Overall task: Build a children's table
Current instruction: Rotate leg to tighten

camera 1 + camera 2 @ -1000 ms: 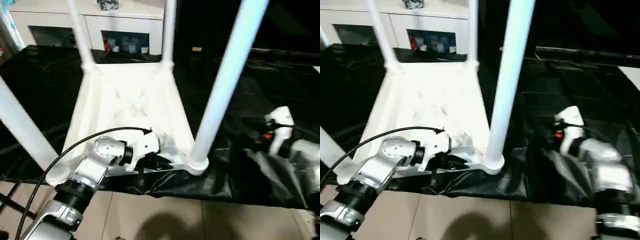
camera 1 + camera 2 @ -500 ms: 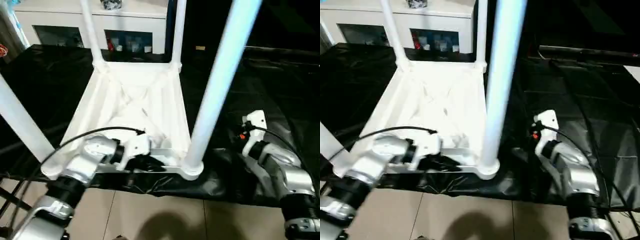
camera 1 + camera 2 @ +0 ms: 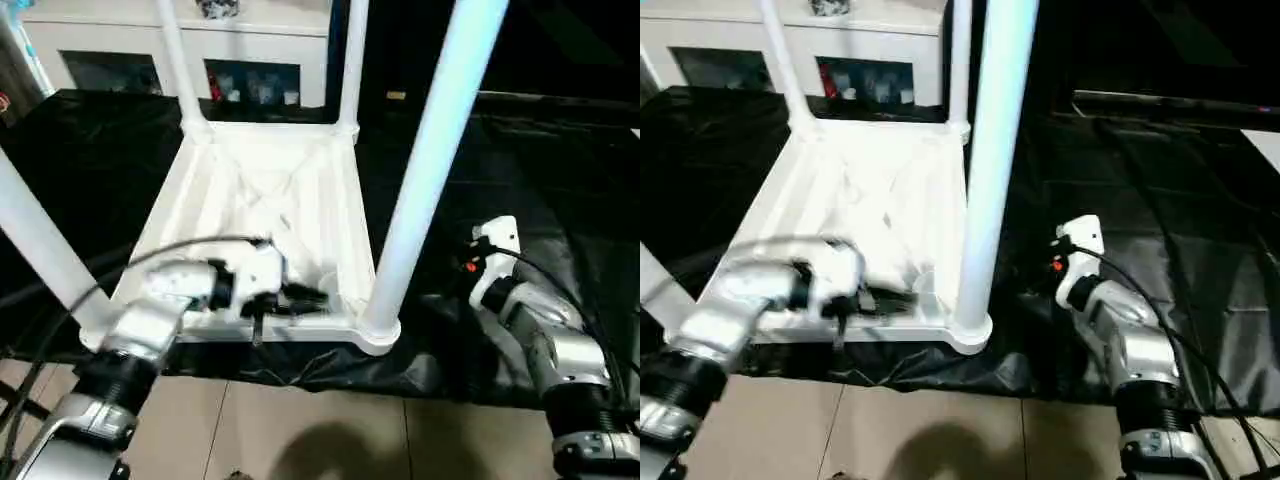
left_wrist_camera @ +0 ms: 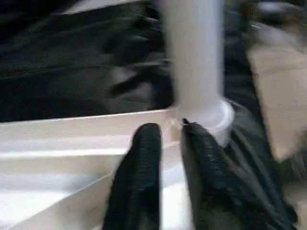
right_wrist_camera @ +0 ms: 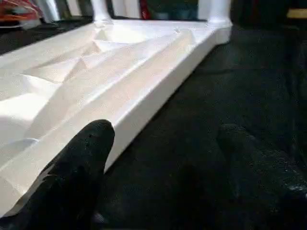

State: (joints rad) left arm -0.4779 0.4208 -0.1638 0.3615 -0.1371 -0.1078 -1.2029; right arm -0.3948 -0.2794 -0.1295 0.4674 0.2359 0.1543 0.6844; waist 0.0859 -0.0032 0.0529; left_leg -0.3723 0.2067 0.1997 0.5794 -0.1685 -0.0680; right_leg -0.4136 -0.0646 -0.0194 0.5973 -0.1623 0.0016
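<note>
The children's table stands upside down on the black-draped table, its white ribbed tabletop (image 3: 270, 190) facing up. Legs rise from its corners: the near right leg (image 3: 425, 170), the near left leg (image 3: 40, 250) and two far legs (image 3: 170, 60). My left gripper (image 3: 312, 297) hovers over the tabletop's near rim, beside the near right leg's socket (image 4: 216, 117). Its fingers (image 4: 144, 158) stand a little apart with nothing between them. My right gripper (image 5: 164, 130) is open and low over the black cloth, just right of the tabletop's side wall (image 5: 144, 103).
A white cabinet (image 3: 250, 40) stands behind the black-draped table (image 3: 540, 150). Beige floor tiles (image 3: 330, 430) lie in front of the table's near edge. Black cables run along both forearms.
My left gripper's fingers have parted slightly and pulled a little back from the corner socket. My right arm has come in closer to the tabletop's right side. The camera has also shifted.
</note>
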